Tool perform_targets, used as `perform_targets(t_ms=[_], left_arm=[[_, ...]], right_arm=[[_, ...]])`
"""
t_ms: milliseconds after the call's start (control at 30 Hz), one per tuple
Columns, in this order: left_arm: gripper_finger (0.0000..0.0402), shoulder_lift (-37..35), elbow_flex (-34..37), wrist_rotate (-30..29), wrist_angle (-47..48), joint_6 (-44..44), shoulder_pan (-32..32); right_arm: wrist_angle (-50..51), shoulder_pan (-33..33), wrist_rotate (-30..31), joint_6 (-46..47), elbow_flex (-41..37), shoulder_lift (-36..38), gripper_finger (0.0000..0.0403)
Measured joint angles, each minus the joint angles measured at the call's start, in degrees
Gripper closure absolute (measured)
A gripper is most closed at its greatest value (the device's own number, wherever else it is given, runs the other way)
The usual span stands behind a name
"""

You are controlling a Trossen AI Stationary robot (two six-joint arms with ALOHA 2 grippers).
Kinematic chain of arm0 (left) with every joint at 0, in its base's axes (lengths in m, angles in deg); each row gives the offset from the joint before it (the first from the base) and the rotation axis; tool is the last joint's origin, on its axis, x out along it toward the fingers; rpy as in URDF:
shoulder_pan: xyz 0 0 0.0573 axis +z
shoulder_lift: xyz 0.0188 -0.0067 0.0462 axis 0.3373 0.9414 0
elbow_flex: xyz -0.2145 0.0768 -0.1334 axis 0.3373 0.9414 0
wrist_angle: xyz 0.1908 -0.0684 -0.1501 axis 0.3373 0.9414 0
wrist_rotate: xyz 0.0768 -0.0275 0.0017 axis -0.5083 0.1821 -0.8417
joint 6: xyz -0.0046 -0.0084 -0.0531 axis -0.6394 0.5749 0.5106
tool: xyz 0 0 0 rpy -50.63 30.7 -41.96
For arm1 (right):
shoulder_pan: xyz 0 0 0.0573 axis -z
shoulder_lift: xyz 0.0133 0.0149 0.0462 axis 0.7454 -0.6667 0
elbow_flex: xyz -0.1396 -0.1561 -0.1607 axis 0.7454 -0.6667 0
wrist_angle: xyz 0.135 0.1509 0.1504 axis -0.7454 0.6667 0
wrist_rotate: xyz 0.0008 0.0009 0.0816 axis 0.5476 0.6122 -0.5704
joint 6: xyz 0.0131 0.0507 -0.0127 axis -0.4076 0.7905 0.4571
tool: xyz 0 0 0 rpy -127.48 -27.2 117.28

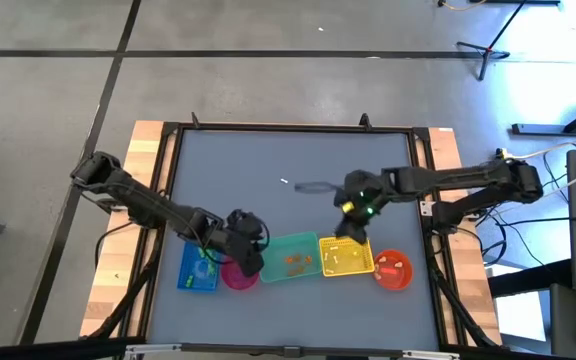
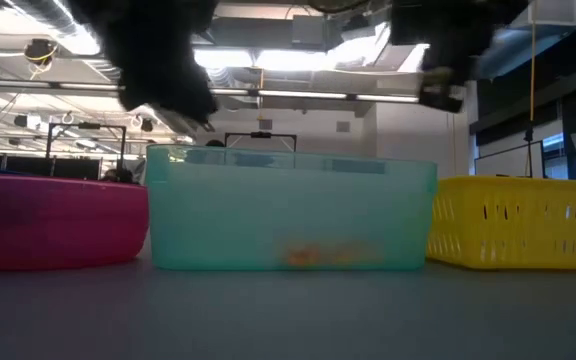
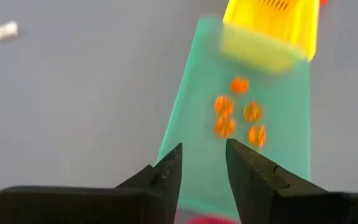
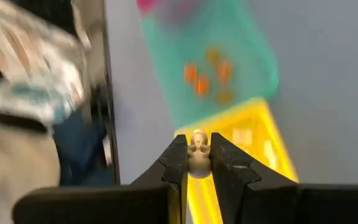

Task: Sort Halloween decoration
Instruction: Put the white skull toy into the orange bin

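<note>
**White skull held over the yellow basket, on its way to the orange bowl**

The right gripper (image 4: 193,155) is clenched on a small white skull trinket (image 4: 197,152), which sits pinched between the two fingertips. In the right wrist view the yellow basket (image 4: 247,146) lies directly beyond the fingertips, so the skull hangs above it or just at its near edge; the high view puts the right gripper (image 1: 351,232) touching the basket's (image 1: 346,258) upper rim in the picture. The coming move is to carry the skull on to the orange bowl and release it there.

The containers stand in a row along the table's near side: blue tray (image 1: 198,270), pink bowl (image 1: 238,275), teal tub (image 1: 293,257), yellow basket, orange bowl (image 1: 395,270). Several orange trinkets (image 3: 236,112) already lie in the teal tub, and pale pieces show in the yellow basket.

The left gripper (image 3: 202,165) moves over the pink bowl and the teal tub's end, its fingers parted and grasping nothing. One more white piece (image 1: 284,182), bone-like in the left wrist view (image 3: 5,31), lies out on the grey table (image 1: 248,170), well apart from the containers. It lies roughly between the two arms; the right gripper looks slightly nearer, but it is occupied
</note>
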Motion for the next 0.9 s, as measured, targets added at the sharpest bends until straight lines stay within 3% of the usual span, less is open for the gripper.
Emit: perform_targets(t_ms=[233,567,767,900], left_arm=[[0.0293,0.0,0.0,-1.6,-8.0,-8.8,3.5],[0.0293,0.0,0.0,-1.6,-10.4,-11.8,6.0],[0.0293,0.0,0.0,-1.5,-10.4,-11.8,6.0],[0.0293,0.0,0.0,-3.0,-10.4,-11.8,6.0]], right_arm=[[14.4,-12.3,5.6,-0.1,0.0,0.4,0.035],[25.2,-31.9,22.5,14.6,0.0,0.3,0.035],[33.0,-39.2,30.4,23.8,0.0,0.3,0.0344],[33.1,-41.2,30.0,24.3,0.0,0.3,0.0338]])
